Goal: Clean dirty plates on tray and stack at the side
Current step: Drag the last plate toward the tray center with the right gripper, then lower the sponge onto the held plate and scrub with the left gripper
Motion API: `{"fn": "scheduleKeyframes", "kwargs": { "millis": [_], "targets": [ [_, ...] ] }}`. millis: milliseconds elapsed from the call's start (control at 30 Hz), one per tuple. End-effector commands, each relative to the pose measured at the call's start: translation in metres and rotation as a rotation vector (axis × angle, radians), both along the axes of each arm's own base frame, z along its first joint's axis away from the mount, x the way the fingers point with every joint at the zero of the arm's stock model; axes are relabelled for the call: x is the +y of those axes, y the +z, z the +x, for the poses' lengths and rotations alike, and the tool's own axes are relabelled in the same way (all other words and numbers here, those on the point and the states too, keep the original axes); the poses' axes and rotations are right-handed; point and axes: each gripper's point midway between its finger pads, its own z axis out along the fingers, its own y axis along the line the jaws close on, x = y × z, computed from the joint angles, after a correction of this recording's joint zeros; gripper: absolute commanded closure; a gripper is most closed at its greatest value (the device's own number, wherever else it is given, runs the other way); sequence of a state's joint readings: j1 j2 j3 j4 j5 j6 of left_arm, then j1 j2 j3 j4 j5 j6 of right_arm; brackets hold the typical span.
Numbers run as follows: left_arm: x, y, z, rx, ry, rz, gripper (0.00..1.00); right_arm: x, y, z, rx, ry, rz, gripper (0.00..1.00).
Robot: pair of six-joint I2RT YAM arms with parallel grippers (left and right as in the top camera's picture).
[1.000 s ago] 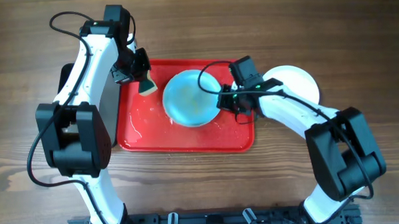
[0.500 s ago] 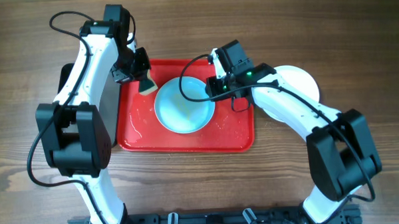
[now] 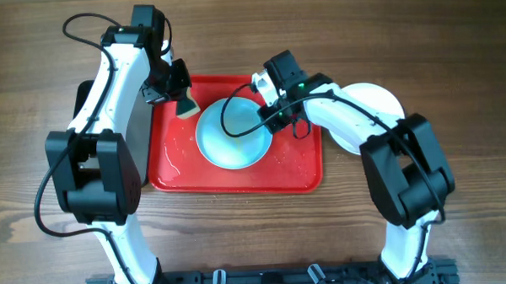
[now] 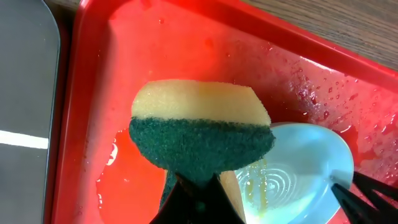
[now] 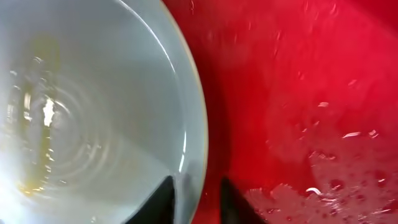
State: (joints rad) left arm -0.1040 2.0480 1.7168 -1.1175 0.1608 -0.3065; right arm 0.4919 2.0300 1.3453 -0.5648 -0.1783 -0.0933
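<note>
**While the sponge hangs pinched, the plate's rim sits between spread right fingers**

Where the right fingers (image 3: 271, 116) reach down, they stand spread. One tip is over the inside of the plate (image 5: 93, 106). The other is over the wet red tray (image 5: 298, 93) just outside it. The plate's rim runs between the two tips, which are clearly apart and not closed on it. From there the plate spreads away on the inner tip's side, lying in the middle of the tray with a yellowish smear (image 5: 34, 62) and a film of water in its hollow.

The left fingers (image 4: 198, 186) are pressed together on a sponge (image 4: 202, 127), yellow foam with a green scouring face, which sticks out past their tips. The same plate lies to one side of these fingers, its edge just beside the sponge. Whether the two touch cannot be told.

A second plate (image 3: 378, 100) rests on the counter (image 3: 452, 34) outside the tray, partly under the right arm and well apart from both pairs of fingers.
</note>
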Motion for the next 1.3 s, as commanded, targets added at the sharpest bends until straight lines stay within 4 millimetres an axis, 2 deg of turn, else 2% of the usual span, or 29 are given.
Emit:
{"fn": "scheduleKeyframes", "kwargs": {
  "millis": [0, 100, 200, 267, 367, 467, 700, 733, 767, 833, 900, 933, 1000, 1100, 1167, 1267],
  "targets": [
    [-0.002, 0.0, 0.001, -0.001, 0.011, 0.004, 0.96, 0.001, -0.002, 0.001, 0.008, 0.007, -0.003, 0.85],
    [-0.001, -0.001, 0.001, 0.0, 0.011, 0.004, 0.96, -0.002, -0.005, -0.008, 0.059, -0.029, -0.009, 0.95],
    [-0.001, -0.001, 0.001, 0.0, 0.011, 0.004, 0.96, -0.001, 0.002, -0.025, 0.182, -0.111, 0.014, 0.96],
    [-0.002, -0.001, 0.001, 0.0, 0.011, 0.004, 0.96, 0.0, 0.012, -0.028, 0.253, -0.242, 0.025, 0.96],
    [-0.001, -0.001, 0.0, 0.004, 0.011, 0.004, 0.96, 0.017, 0.021, -0.026, 0.354, -0.448, 0.136, 0.96],
    [-0.001, -0.001, -0.003, 0.015, 0.011, 0.005, 0.96, 0.025, 0.011, -0.016, 0.343, -0.557, 0.154, 0.96],
    [-0.001, -0.001, -0.004, 0.018, 0.011, 0.006, 0.96, 0.033, -0.025, -0.013, 0.359, -0.593, 0.128, 0.96],
    [-0.001, -0.001, -0.004, 0.018, 0.011, 0.006, 0.96, 0.034, -0.026, -0.012, 0.355, -0.592, 0.133, 0.95],
    [-0.001, -0.001, -0.004, 0.018, 0.011, 0.006, 0.96, 0.035, -0.028, -0.011, 0.352, -0.591, 0.135, 0.86],
    [-0.001, -0.001, -0.004, 0.018, 0.011, 0.006, 0.96, 0.035, -0.028, -0.01, 0.35, -0.591, 0.137, 0.78],
    [-0.001, -0.001, -0.004, 0.02, 0.011, 0.006, 0.96, 0.035, -0.028, -0.01, 0.35, -0.592, 0.137, 0.78],
    [-0.002, -0.002, -0.005, 0.023, 0.009, 0.006, 0.96, 0.035, -0.028, -0.01, 0.35, -0.591, 0.137, 0.82],
    [-0.004, -0.006, -0.01, 0.038, 0.003, 0.008, 0.96, 0.035, -0.029, -0.01, 0.35, -0.592, 0.138, 0.96],
    [-0.011, -0.024, -0.023, 0.077, -0.021, 0.014, 0.96, 0.036, -0.029, -0.009, 0.346, -0.59, 0.142, 0.96],
    [-0.019, -0.044, -0.031, 0.082, -0.044, 0.016, 0.96, 0.036, -0.028, -0.008, 0.344, -0.589, 0.144, 0.96],
    [-0.027, -0.062, -0.037, 0.075, -0.065, 0.016, 0.96, 0.036, -0.028, -0.008, 0.343, -0.584, 0.143, 0.95]
  ]
}}
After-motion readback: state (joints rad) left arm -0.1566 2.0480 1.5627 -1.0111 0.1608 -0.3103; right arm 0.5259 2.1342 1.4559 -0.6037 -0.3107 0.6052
